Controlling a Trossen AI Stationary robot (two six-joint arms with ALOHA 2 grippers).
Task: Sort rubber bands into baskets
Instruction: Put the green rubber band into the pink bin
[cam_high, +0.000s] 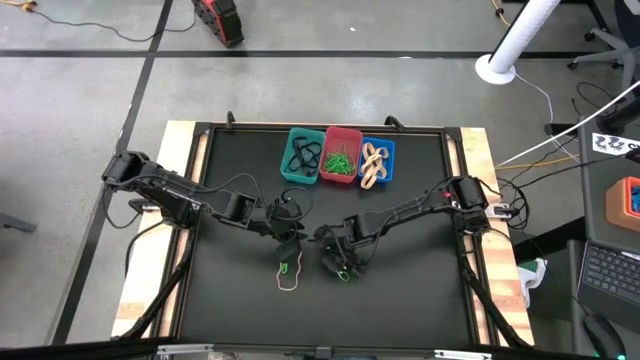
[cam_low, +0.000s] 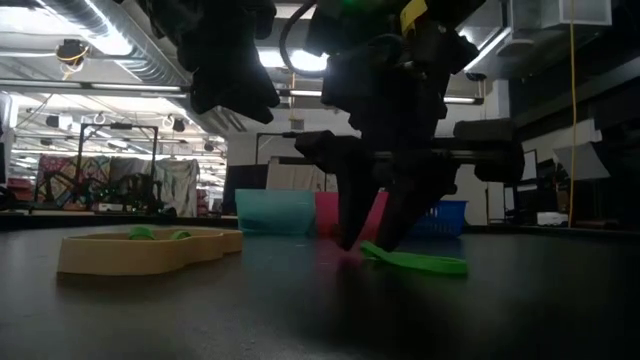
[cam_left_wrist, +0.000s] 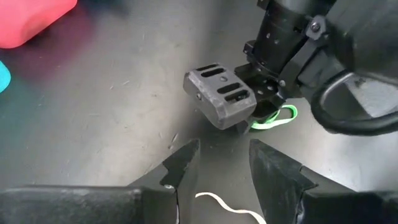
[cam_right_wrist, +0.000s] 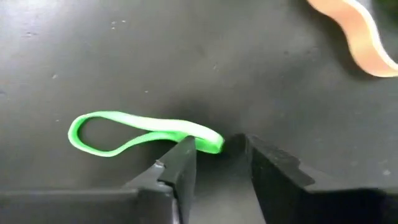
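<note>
Jaws of right gripper parted, straddling one end of green rubber band flat on desk, nothing pinched yet.

High view: right gripper low over that band, left gripper beside a tan band; baskets side by side, at desk's far edge.

Low view: green band flat beneath dark fingers.

Left wrist view: left jaws parted, empty (hovering).

Light, limp, stretchy; best nipped at the near end, low against desk.
</note>
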